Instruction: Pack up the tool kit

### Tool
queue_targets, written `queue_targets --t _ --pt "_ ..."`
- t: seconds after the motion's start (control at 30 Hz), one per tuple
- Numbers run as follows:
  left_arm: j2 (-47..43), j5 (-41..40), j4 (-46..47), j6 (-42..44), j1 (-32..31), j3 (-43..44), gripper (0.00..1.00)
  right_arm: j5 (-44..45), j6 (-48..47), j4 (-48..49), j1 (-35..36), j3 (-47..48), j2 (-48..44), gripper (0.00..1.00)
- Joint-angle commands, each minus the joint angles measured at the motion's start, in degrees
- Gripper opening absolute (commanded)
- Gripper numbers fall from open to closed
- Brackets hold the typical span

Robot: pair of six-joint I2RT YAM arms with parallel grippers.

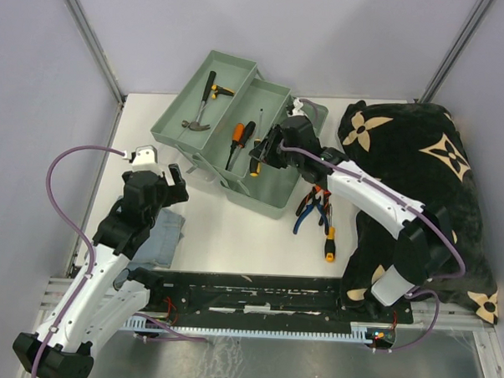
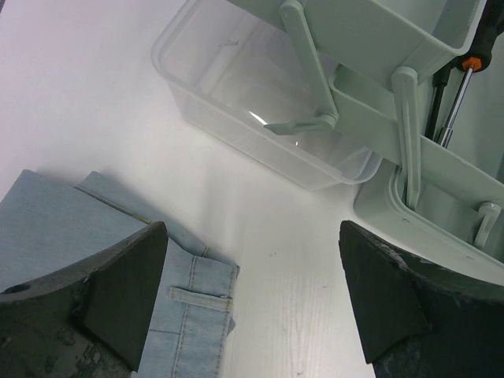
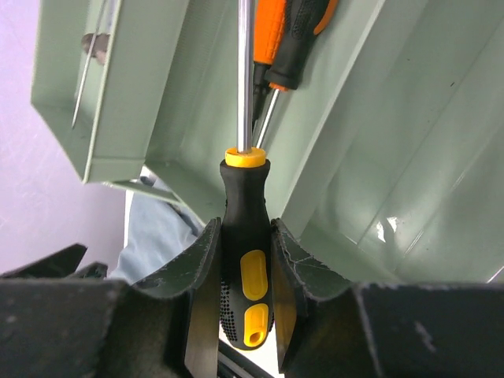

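Note:
The pale green toolbox [image 1: 272,197] stands open with its trays folded out. A small hammer [image 1: 198,118] lies in the far-left tray, and orange-and-black screwdrivers [image 1: 239,141] lie in the middle tray [image 3: 370,118]. My right gripper [image 3: 246,268] is shut on the handle of a black-and-yellow screwdriver [image 3: 246,228], whose shaft points into that tray beside an orange screwdriver [image 3: 285,39]. Pliers [image 1: 311,210] and another screwdriver [image 1: 330,243] lie on the table right of the box. My left gripper [image 2: 252,291] hangs open and holds nothing, between the cloth and a clear plastic container [image 2: 236,87].
A folded light-blue denim cloth [image 2: 94,236] lies under my left gripper, near the table's left side. A black blanket with beige flower marks [image 1: 419,188] covers the right side. The right arm reaches across the pliers. Grey walls enclose the table.

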Motion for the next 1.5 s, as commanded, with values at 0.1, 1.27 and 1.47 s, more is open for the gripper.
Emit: queue_targets --t 0.1,1.27,1.47 --pt "-0.85 -0.12 2.15 0.54 0.30 0.28 0.95 3.81 3.51 0.71 0.26 9.54 7.26 0.13" --pt "-0.73 -0.14 2.31 0.72 0.30 0.21 0.95 10.97 -4.51 -5.15 1.79 5.66 -3.95 0.59" --pt "-0.85 0.26 2.36 0.64 0.30 0.19 0.95 25.70 -11.84 -15.82 1.72 -5.91 -14.94 0.71"
